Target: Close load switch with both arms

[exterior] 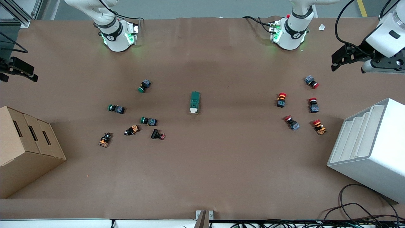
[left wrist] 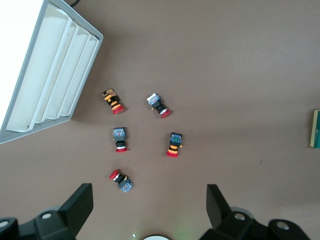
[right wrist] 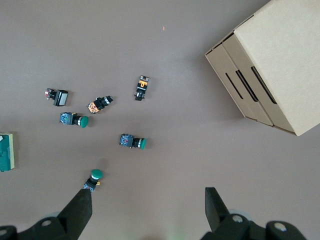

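The load switch (exterior: 195, 102) is a dark green block with a white tab at its end nearer the front camera. It lies on the brown table (exterior: 202, 164) midway between the two arms' ends. It shows at the edge of the left wrist view (left wrist: 316, 128) and of the right wrist view (right wrist: 5, 151). My left gripper (exterior: 333, 63) is open and empty, high over the left arm's end of the table, above the red-capped buttons (left wrist: 149, 189). My right gripper (exterior: 33, 74) is open and empty, high over the right arm's end, above the green-capped buttons (right wrist: 147, 192).
Several green-capped and orange push-buttons (exterior: 144, 85) lie scattered toward the right arm's end. Several red-capped push-buttons (exterior: 281, 99) lie toward the left arm's end. A cardboard box (exterior: 22, 148) stands at the right arm's end. A white slotted rack (exterior: 370, 148) stands at the left arm's end.
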`<state>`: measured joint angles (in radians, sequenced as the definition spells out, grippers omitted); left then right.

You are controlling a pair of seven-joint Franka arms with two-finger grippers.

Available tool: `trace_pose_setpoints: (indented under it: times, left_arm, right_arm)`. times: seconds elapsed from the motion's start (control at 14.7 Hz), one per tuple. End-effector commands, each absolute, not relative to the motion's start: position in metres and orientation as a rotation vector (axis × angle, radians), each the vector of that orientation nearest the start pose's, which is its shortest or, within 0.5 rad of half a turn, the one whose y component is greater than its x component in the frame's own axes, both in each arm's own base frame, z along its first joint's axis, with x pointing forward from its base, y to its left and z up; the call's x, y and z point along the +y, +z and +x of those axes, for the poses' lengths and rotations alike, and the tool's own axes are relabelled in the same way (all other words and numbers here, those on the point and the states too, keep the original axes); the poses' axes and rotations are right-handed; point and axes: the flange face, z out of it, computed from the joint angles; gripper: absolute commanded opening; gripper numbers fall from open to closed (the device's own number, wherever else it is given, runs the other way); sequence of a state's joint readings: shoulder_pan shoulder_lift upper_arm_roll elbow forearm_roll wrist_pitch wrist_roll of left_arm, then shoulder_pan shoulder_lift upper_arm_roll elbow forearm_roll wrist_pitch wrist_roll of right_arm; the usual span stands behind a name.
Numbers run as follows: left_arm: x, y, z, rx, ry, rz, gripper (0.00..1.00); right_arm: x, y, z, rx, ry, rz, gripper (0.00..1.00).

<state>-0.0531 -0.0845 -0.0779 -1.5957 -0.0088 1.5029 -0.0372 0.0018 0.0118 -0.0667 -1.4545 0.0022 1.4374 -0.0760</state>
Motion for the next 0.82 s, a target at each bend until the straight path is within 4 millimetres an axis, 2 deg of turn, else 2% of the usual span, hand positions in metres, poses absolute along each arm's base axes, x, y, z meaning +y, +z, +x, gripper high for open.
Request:
trace_pose_setpoints:
  times: [0.0,0.34,0.75]
  left_arm:
    - [-0.068,0.660,0.520,0.162,-0.008,-3.125,1.00]
    - [-0.068,0.659,0.521,0.155,-0.006,-3.125,1.00]
    - [-0.065,0.660,0.520,0.155,-0.006,-3.127,1.00]
  right_arm:
    - [-0.014,0.672,0.542,-0.079,0.027,-3.080,1.00]
    - [-0.004,0.665,0.536,-0.123,0.116,-3.065,1.00]
    - [-0.030,0.666,0.536,-0.057,0.099,-3.066,1.00]
